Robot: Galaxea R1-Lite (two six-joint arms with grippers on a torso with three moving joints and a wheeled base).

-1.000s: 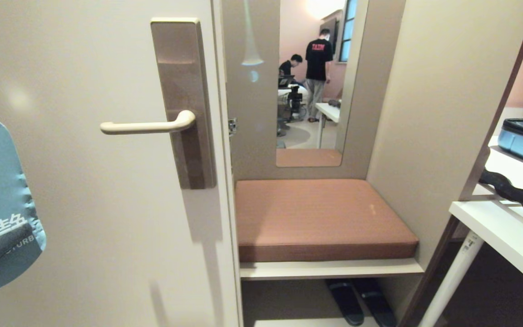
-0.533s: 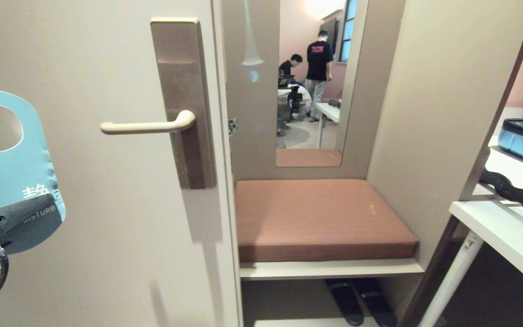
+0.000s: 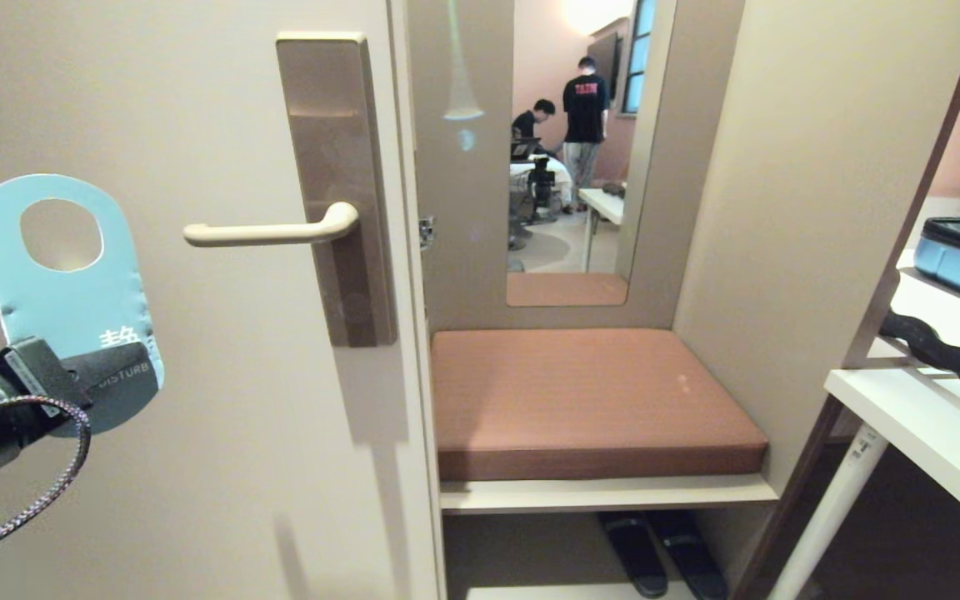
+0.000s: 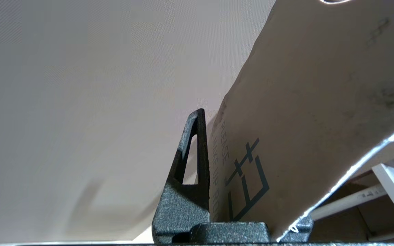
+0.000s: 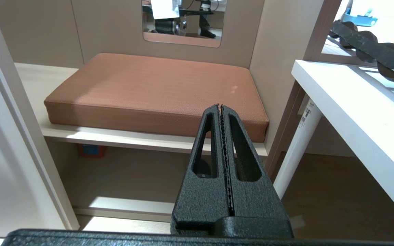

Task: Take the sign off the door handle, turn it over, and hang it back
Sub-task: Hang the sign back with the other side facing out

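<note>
In the head view, the left hand (image 3: 101, 379) pinches the lower end of the sign (image 3: 72, 292), blue face showing, upright, off and left of the handle (image 3: 267, 232). In the left wrist view, the sign's tan-brown face (image 4: 320, 102) sits clamped beside one finger (image 4: 192, 164). In the right wrist view, the right hand (image 5: 221, 106) is closed, empty, before the cushion (image 5: 156, 89).
</note>
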